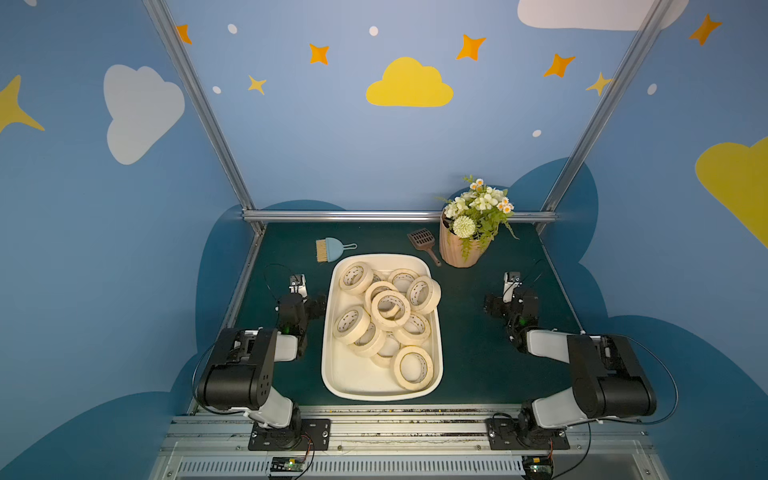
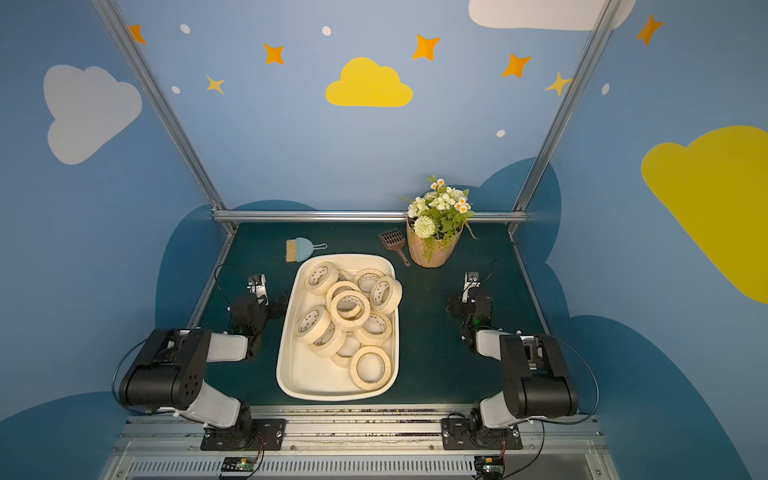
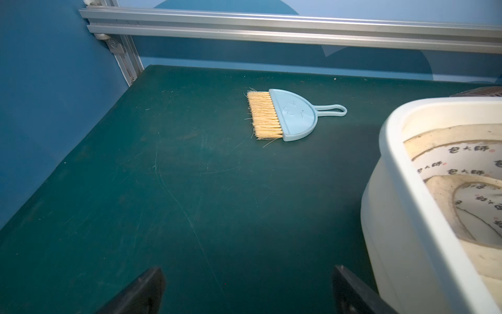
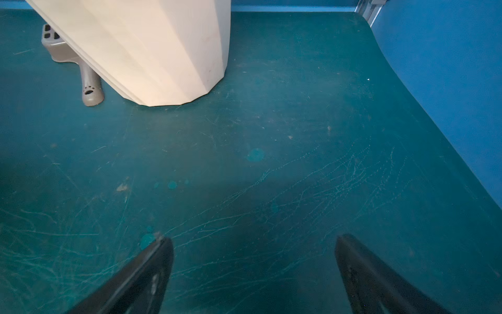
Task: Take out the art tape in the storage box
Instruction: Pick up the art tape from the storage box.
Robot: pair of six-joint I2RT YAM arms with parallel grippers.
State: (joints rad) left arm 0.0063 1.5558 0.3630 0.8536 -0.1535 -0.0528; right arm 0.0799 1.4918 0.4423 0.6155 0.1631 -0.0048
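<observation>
On the table (image 1: 469, 353), centre: storage box (image 1: 349, 374), long side running front to back; art tape (image 1: 390, 309) piled inside, one tilted roll at the right rim.
Left of box: left pincer (image 3: 247, 274) released, nothing between the jaws, just beside the box wall; bare mat ahead up to the brush (image 1: 330, 249).
Right of box: right pincer (image 4: 254, 240) released, empty, well apart from the box; open mat ahead.
Far edge: scoop (image 1: 422, 241) and flower pot (image 1: 459, 249) near the box's far right corner.
</observation>
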